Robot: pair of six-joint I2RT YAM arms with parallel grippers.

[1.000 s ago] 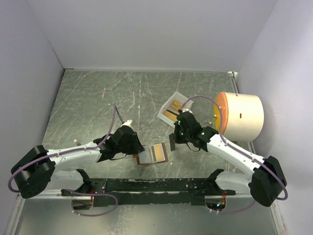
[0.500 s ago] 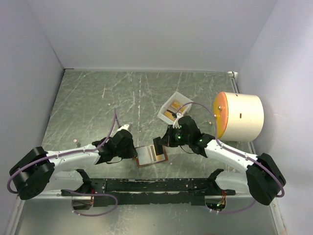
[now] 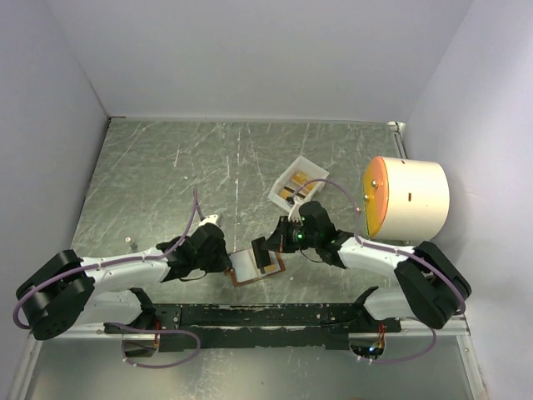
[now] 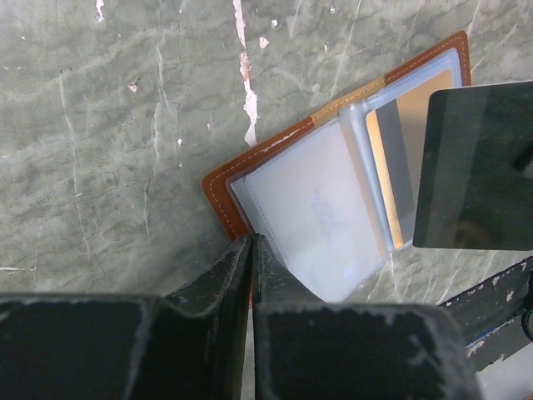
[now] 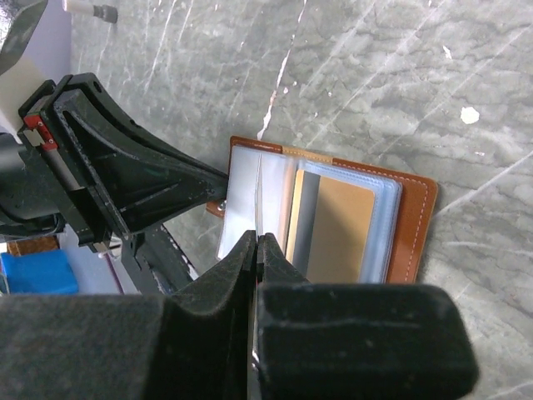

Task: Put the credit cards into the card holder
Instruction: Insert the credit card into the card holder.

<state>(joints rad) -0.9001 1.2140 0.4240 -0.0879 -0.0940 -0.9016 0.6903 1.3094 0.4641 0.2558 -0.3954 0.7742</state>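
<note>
As I look down on the table (image 3: 166, 175) from behind the arms, the one card holder (image 3: 248, 270) lies open at 6 o'clock, close to the near edge, with its clear pockets facing up. The first card (image 4: 475, 167) stands on its edge between the fingers of the right gripper (image 5: 256, 250). The jaws are closed narrow on it. It hangs above the open pockets, and I cannot tell whether it touches them. From the left wrist it looks like a dark rectangle in shadow.

A second card (image 5: 340, 225), gold-orange, sits inside a clear pocket on the 3 o'clock side of the holder. Two more cards (image 3: 288, 194) show as orange-yellow strips in the single small white tray (image 3: 285, 177), which stands at 1 o'clock from the holder, well apart from it. That makes four cards that I can count — whether others lie under those in the tray I cannot tell.

The left gripper (image 4: 251, 248) comes in from 9 o'clock, and its jaws are pressed together on the brown edge of the holder at its left corner. The right arm reaches in from 3 o'clock. One big cream cylinder (image 3: 412, 200) with an orange face lies at 3 o'clock of the table, beside the right wall.
</note>
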